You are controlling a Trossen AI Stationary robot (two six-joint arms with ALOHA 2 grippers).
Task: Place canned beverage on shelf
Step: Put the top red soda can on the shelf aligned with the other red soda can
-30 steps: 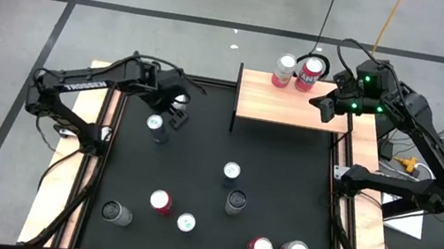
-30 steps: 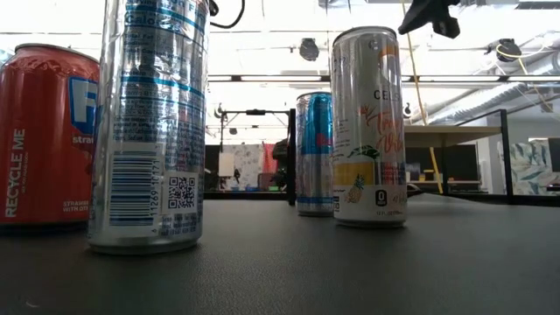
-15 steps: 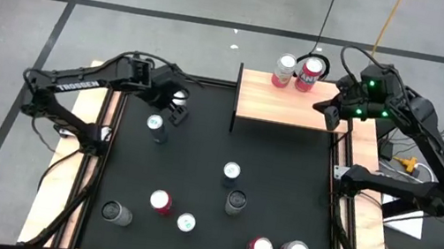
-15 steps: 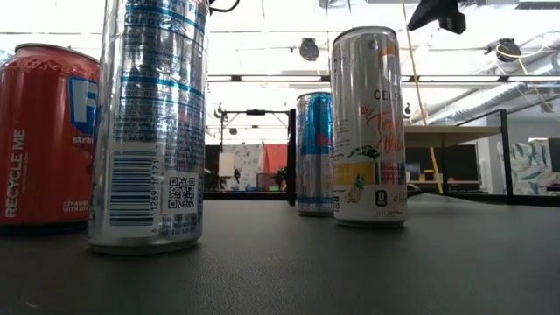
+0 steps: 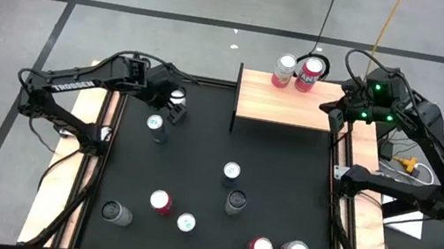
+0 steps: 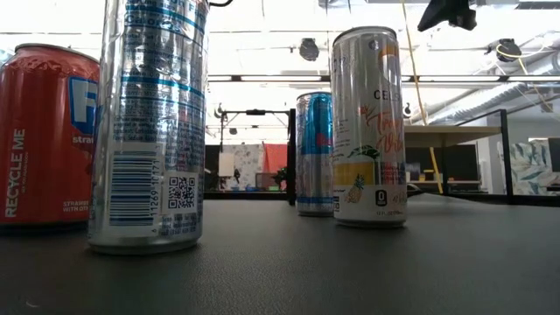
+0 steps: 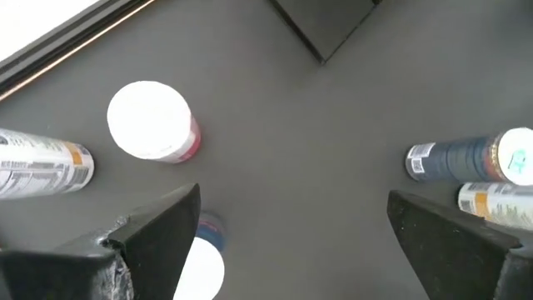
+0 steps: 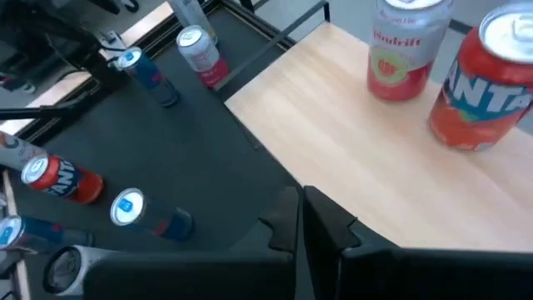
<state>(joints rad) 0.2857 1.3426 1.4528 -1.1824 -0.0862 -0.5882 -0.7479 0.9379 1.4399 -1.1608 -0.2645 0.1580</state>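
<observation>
The shelf [image 5: 290,100] stands at the counter's [image 5: 283,188] twelve o'clock edge, with two cans, one silver [image 5: 284,71] and one red [image 5: 309,74], at its far rim. The right gripper [image 5: 332,108] hangs over the shelf's three o'clock end, pinched together and empty. The left gripper [image 5: 177,105] hovers spread wide at ten o'clock, just beside a blue can [image 5: 156,126], holding nothing. Seven more cans stand toward six o'clock.
</observation>
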